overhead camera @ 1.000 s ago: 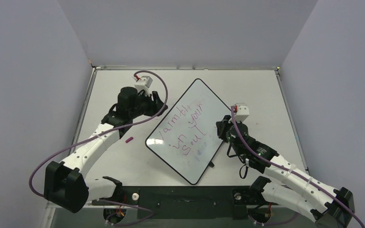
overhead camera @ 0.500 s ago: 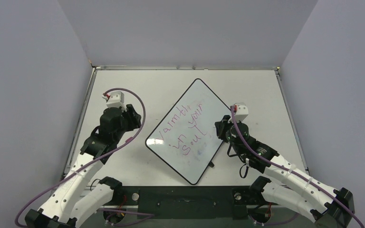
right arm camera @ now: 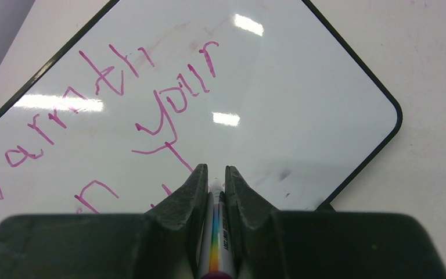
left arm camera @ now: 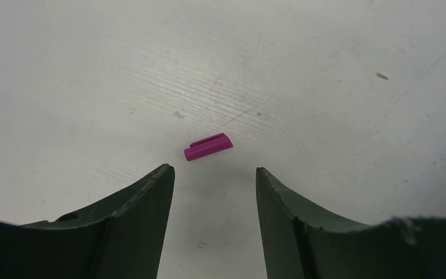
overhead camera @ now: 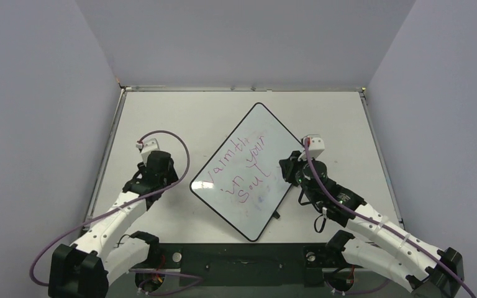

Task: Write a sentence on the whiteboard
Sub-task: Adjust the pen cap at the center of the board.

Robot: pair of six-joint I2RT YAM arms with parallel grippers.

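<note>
**Board lies on the diagonal, marker clamped on the right**

You see the glossy white whiteboard with the thin black rim [overhead camera: 267,124] lying flat on the off-white tabletop [overhead camera: 348,124] at the centre of the top frame. Its long axis climbs from lower left to upper right. The pink-magenta handwritten sentence [overhead camera: 239,169] runs along that axis in three lines: "Warmth", "in your", "soul".

Your right gripper [overhead camera: 289,169] sits at the board's right edge. Its wrist view shows what the top view hides: the fingers [right arm camera: 193,186] are pressed together on a white marker with a rainbow stripe [right arm camera: 216,244], whose barrel points up the frame to a tip over the board, just below the tail of "your". The print on the barrel is too small to read, and you cannot tell whether the tip touches.

Your left gripper [overhead camera: 159,177] hangs at centre left. Its wrist view alone shows the small magenta cap [left arm camera: 208,146] lying on the table, long axis nearly level across the frame, just beyond the fingertips, which stand apart with nothing between them.
</note>
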